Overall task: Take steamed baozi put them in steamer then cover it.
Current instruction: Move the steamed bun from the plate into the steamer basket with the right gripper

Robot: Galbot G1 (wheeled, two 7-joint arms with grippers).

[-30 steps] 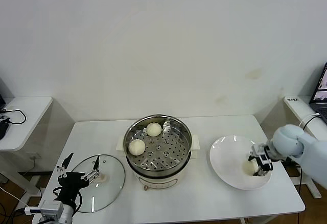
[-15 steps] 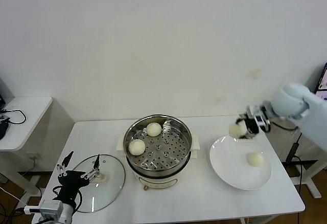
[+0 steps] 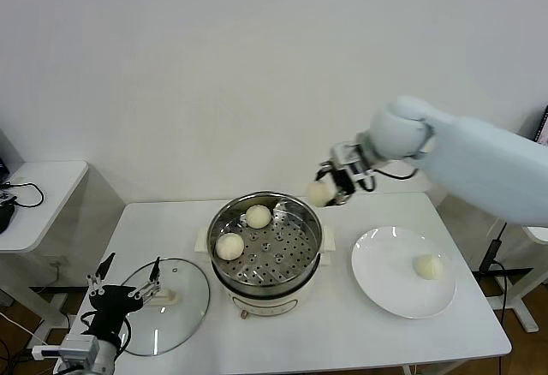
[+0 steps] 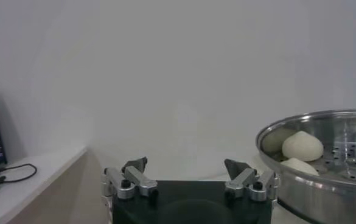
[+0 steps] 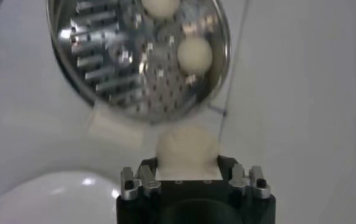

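Near table edge, left gripper (image 3: 127, 293) idles over the cover (image 3: 163, 305), jaws wide apart | steamer (image 3: 295, 212) holds two baozi, one left on plate (image 3: 390, 298) | right gripper (image 3: 330, 188), jaws clamped on third baozi (image 3: 319, 193), has swung from plate to steamer's right rim: drop next, likely | fingertip contact hidden behind bun; wrist view blurred.

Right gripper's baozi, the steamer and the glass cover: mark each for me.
baozi in the right gripper (image 3: 319, 193), head view, on its rounded front.
steamer (image 3: 299, 208), head view, on its steel rim.
cover (image 3: 190, 294), head view, on the clear glass beside the handle.
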